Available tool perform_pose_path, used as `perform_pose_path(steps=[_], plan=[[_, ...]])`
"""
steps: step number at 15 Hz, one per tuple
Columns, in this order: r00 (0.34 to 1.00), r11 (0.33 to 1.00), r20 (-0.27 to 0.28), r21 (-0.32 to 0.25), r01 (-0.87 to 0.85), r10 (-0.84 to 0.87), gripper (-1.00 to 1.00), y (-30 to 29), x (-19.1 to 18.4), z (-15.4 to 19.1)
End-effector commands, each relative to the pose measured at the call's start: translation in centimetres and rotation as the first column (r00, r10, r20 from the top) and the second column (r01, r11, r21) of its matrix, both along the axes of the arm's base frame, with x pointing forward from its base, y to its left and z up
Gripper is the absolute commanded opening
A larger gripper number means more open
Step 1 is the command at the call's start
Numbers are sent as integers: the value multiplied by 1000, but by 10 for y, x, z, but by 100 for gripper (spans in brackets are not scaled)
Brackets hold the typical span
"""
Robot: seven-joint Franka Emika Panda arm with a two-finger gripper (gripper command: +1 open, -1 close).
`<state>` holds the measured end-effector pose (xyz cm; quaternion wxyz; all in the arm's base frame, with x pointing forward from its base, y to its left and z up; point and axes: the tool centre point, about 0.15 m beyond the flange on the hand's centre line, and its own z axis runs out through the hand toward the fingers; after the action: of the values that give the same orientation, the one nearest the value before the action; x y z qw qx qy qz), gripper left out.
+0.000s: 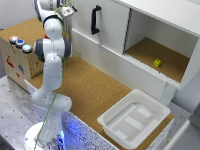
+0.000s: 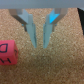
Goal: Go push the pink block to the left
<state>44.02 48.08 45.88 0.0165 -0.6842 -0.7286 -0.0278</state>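
Observation:
In the wrist view the pink block (image 2: 7,52) lies on the cork surface, with dark line markings on its faces and partly cut off by the picture edge. My gripper (image 2: 40,46) hangs above the cork beside the block and does not touch it. Its two pale blue fingers (image 2: 31,31) stand close together with only a narrow gap, holding nothing. In the exterior view the gripper (image 1: 66,10) is at the far end of the table, near the cabinet's sliding door. The pink block does not show there.
A white cabinet has a black handle (image 1: 95,20) on its sliding door and a small yellow block (image 1: 157,63) in its open compartment. A white tray (image 1: 150,107) sits at the table's near end. A wooden box with coloured buttons (image 1: 20,43) stands at the exterior view's left.

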Motion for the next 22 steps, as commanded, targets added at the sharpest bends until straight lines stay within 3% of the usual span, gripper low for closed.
perform_pose_path(steps=[1, 11, 22], plan=[[999, 1000, -31, -10, -11, 11, -100, 2, 9, -21], [997, 999, -60, -35, 40, -42, -100, -5, -42, -22], [998, 999, -55, 21, -29, 30, -100, -22, -56, -25]])
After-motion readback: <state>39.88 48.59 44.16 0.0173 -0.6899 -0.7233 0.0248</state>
